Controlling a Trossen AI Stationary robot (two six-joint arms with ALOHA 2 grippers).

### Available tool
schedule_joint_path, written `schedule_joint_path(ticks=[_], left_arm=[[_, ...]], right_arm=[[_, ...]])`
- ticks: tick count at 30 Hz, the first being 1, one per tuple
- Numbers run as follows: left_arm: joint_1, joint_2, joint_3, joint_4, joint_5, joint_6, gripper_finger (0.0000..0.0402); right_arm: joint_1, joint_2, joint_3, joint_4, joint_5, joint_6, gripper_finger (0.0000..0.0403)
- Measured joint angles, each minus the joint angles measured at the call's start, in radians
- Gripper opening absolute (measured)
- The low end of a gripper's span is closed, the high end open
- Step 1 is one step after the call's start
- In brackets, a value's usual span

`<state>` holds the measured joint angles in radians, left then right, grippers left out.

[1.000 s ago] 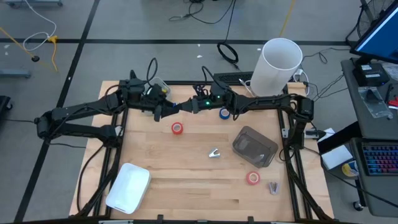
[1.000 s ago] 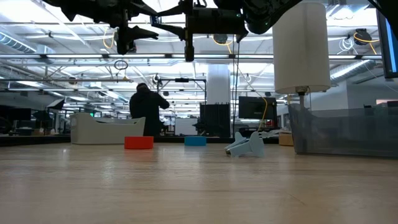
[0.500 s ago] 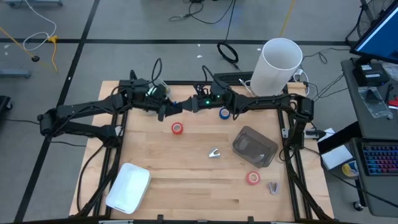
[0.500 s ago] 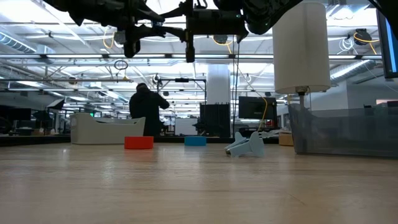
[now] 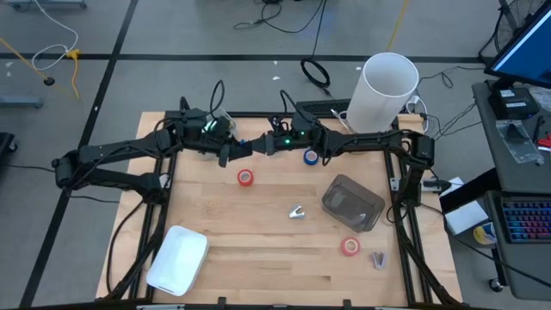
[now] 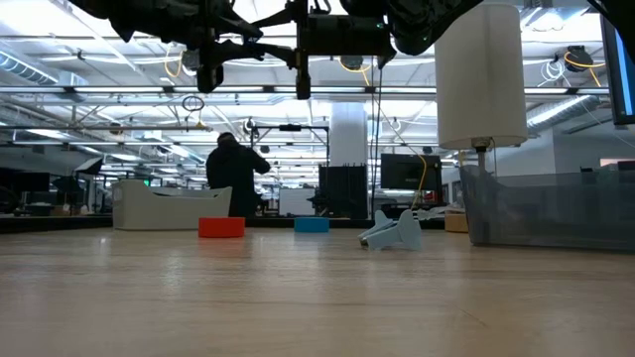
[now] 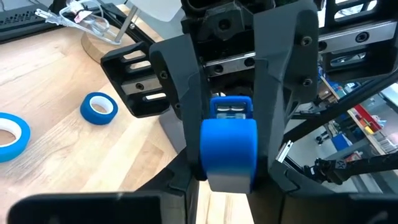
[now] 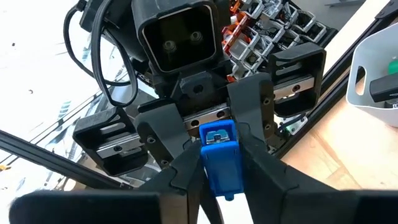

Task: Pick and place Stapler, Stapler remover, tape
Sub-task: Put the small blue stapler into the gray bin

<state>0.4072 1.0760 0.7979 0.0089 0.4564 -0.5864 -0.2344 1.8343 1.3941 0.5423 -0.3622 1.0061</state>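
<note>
A blue stapler (image 7: 227, 146) hangs in the air over the table's far part, between my two grippers, which face each other. My left gripper (image 5: 234, 151) comes from the left and my right gripper (image 5: 261, 145) from the right; both are shut on the stapler (image 8: 219, 158). A red tape roll (image 5: 246, 177) lies flat below them, a blue tape roll (image 5: 310, 157) under my right arm, another red roll (image 5: 349, 246) near the front right. The pale stapler remover (image 5: 296, 212) rests on the table's middle. My left gripper pinches the stapler's two long sides (image 8: 205, 140) between its two fingers (image 8: 166, 140), at the end toward the table's left. It comes level from the left, along the stapler. The stapler is lifted clear and lies about level. My right gripper has the stapler's two long sides (image 7: 208, 124) between its two fingers (image 7: 186, 118), at the end toward the table's right. It comes level from the right, along the stapler. Its fingers lie against both sides; the stapler bridges the two grippers, clear of the table.
A clear plastic box (image 5: 353, 203) stands right of the middle, a white tray (image 5: 178, 257) at the front left, a tall white cylinder (image 5: 386, 90) at the back right corner. A small grey thing (image 5: 378, 258) lies by the front red roll. A person (image 6: 233, 183) stands far behind the table.
My left gripper has gone a little toward the table's right, up to the stapler at my right gripper, and then kept still. The stapler has stayed in place in the air.
</note>
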Motion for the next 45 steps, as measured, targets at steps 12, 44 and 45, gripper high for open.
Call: schedule_joint_path(ticks=[12, 44, 45], left_arm=[[0.0, 0.0, 0.0, -0.016, 0.004, 0.009, 0.0095], [0.001, -0.079, -0.001, -0.045, 0.054, -0.01, 0.0099], [0.001, -0.082, -0.001, -0.055, 0.052, -0.01, 0.0099]], right_arm=[[0.001, 0.0, 0.0, 0.001, -0.007, -0.021, 0.014], [-0.01, -0.001, 0.0, 0.012, 0.078, -0.065, 0.0191], [-0.01, -0.002, 0.0, 0.007, 0.087, -0.068, 0.0191]])
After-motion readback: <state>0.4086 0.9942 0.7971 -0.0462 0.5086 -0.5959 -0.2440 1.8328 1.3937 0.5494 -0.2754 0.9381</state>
